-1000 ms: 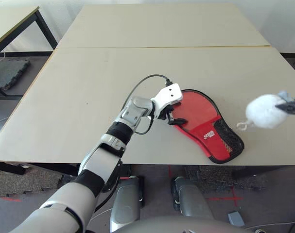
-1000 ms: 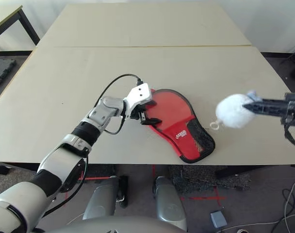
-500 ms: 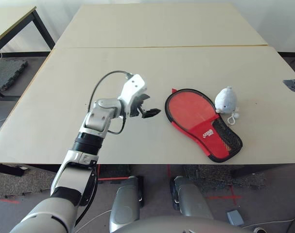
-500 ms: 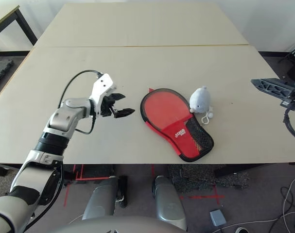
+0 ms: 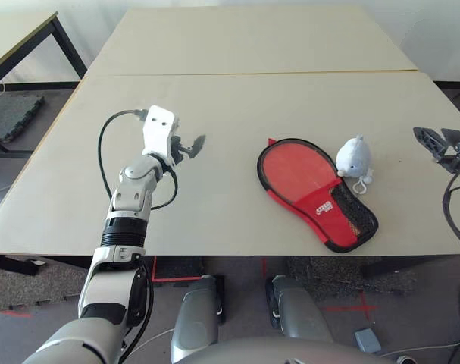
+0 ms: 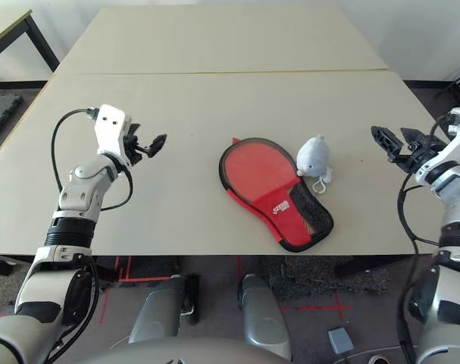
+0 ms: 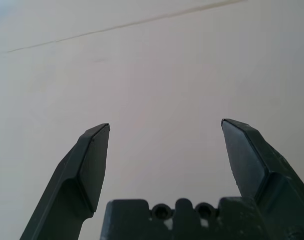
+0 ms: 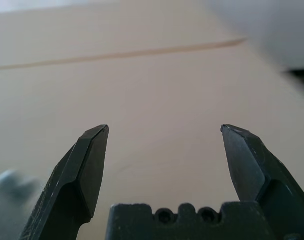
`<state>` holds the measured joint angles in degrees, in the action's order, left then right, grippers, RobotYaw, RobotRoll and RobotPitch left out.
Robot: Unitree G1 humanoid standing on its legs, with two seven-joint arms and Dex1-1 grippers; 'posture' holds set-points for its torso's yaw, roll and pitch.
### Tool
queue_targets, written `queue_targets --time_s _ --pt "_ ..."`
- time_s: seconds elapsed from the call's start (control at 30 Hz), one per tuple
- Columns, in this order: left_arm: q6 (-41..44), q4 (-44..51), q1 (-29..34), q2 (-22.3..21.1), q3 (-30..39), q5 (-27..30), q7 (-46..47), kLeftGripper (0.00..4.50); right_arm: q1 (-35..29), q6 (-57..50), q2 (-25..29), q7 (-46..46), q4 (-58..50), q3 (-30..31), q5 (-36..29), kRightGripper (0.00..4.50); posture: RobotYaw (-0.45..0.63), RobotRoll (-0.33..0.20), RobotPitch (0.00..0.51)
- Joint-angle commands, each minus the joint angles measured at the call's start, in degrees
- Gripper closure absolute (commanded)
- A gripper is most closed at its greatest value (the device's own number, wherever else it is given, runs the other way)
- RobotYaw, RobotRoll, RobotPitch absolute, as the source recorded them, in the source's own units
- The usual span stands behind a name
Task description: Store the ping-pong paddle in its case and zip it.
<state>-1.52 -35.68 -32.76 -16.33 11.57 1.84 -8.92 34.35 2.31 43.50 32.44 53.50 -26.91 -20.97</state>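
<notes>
A: Status? Where's the case?

B: The case (image 6: 273,193) lies flat near the bench (image 6: 214,106) front edge, red face up, mesh pocket toward the robot. Zipper edge looks closed round the rim from the head views, though I can't confirm the slider. No separate ping-pong paddle on the bench; whether it's inside, can't tell.

A: Grippers?

B: Left gripper (image 6: 148,143) is well off to the case's left, fingers spread, empty. Right gripper (image 6: 391,142) is over the bench near its right edge, fingers also apart, empty. My read: task looks finished or close, arms clear but still moving.

A: Next move?

B: Verify the zip, if anything. A small white plush toy (image 6: 314,156) sits just beside the case's far-right edge.

A: Wrist cams?

B: Bare bench between the spread fingers (image 7: 91,165), which confirms the opening better than the head views.
</notes>
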Motion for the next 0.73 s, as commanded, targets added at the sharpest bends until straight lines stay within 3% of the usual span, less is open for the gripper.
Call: queue_targets --time_s 0.03,0.37,0.73 --pt "-7.6 -5.8 -2.3 0.1 0.6 -3.7 11.3 0.0 0.5 8.6 -1.9 -7.9 3.5 1.2 4.4 0.05 -0.02 0.0 0.112" --pt "-11.7 -13.6 -5.8 1.4 -0.4 -2.9 13.3 0.0 2.4 12.5 -3.8 -11.7 8.1 0.5 4.8 0.05 -0.05 0.0 0.11" --pt "-10.5 -8.8 -3.6 1.7 -0.9 -2.9 14.4 0.0 1.7 12.7 -5.4 -12.2 7.9 -0.1 3.6 0.05 -0.06 0.0 0.108"
